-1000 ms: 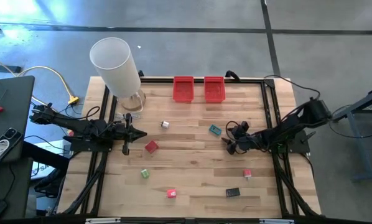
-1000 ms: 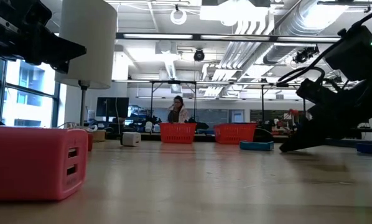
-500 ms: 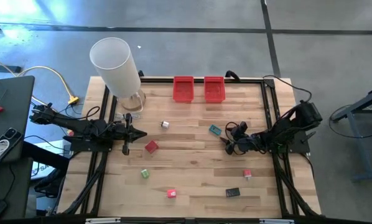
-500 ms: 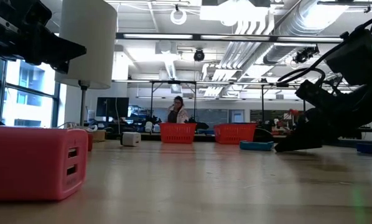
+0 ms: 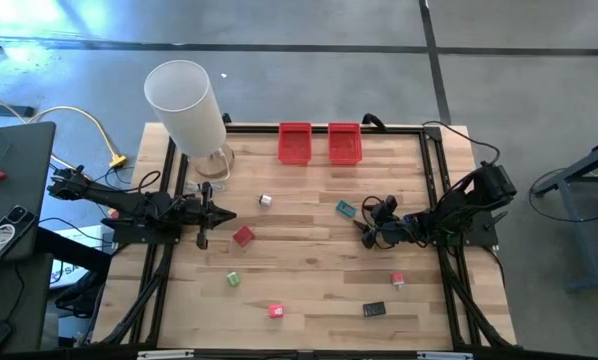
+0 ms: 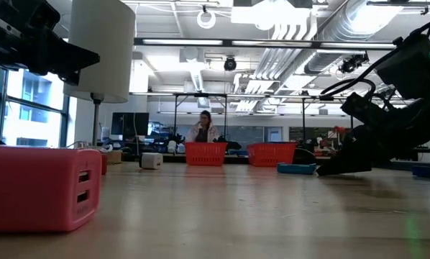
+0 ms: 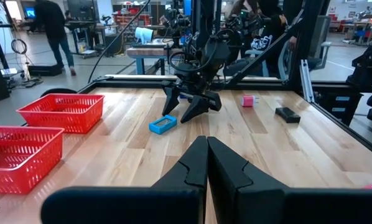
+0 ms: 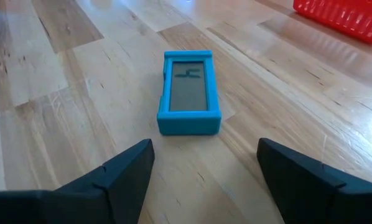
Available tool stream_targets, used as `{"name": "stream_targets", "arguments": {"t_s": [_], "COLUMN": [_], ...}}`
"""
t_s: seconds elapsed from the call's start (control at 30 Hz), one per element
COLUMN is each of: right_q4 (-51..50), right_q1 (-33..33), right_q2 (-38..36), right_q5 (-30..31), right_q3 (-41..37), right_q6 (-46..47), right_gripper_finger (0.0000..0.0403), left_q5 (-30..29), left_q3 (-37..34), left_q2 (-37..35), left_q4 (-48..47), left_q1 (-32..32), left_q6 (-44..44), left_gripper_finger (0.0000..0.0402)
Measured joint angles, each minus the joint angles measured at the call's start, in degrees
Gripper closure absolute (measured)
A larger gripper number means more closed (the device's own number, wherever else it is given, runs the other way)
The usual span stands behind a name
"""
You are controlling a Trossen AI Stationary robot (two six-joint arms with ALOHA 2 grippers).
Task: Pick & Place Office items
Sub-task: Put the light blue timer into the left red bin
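- The right arm reaches in from the desk's right edge, elbow raised near the frame, forearm sloping down toward the middle.
- The right tool (image 5: 367,229) sits low over the desk (image 5: 309,270), tips just above the boards, its two fingers (image 8: 127,171) spread well apart.
- The left arm reaches in from the left edge, level and well above the desk.
- The left tool (image 5: 222,216) points toward the desk's middle, its fingers (image 7: 198,163) pressed together, gripping nothing.

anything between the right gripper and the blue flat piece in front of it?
No. In the right wrist view, only bare wood separates the open right gripper from the blue flat piece. The high view agrees.
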Motion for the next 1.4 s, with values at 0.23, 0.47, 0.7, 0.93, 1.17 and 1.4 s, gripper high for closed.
{"name": "stream_targets", "arguments": {"t_s": [0.23, 0.47, 0.7, 0.93, 1.17, 1.4], "right_q4": [0.03, 0.52, 2.08, 2.56, 10.3, 15.45], "right_q1": [0.01, -0.11, -0.13, -0.65, -1.8, -2.18], "right_q2": [0.0, 0.07, 0.11, 0.9, 6.31, 11.41], "right_q5": [-0.11, -0.15, -1.42, -2.23, -1.63, -0.79], "right_q3": [0.02, 0.0, 0.0, 1.01, 1.19, 2.89], "right_q6": [-0.13, -0.26, -0.99, -2.93, -4.78, -6.15], "right_gripper_finger": [0.0121, 0.0121, 0.0121, 0.0122, 0.0122, 0.0122], "left_q5": [0.0, 0.0, 0.0, 0.0, 0.04, 0.04], "left_q3": [0.0, 0.0, 0.0, 0.0, 0.0, 0.0], "left_q2": [0.0, 0.0, 0.0, 0.0, 0.0, 0.0], "left_q4": [0.0, -0.02, -0.02, 0.0, -0.04, -0.02], "left_q1": [0.01, 0.0, 0.0, 0.01, 0.02, 0.0], "left_q6": [0.02, -0.02, -0.17, 0.0, -1.14, -1.12], "left_gripper_finger": [0.0401, 0.0401, 0.0401, 0.0401, 0.0401, 0.0401]}}
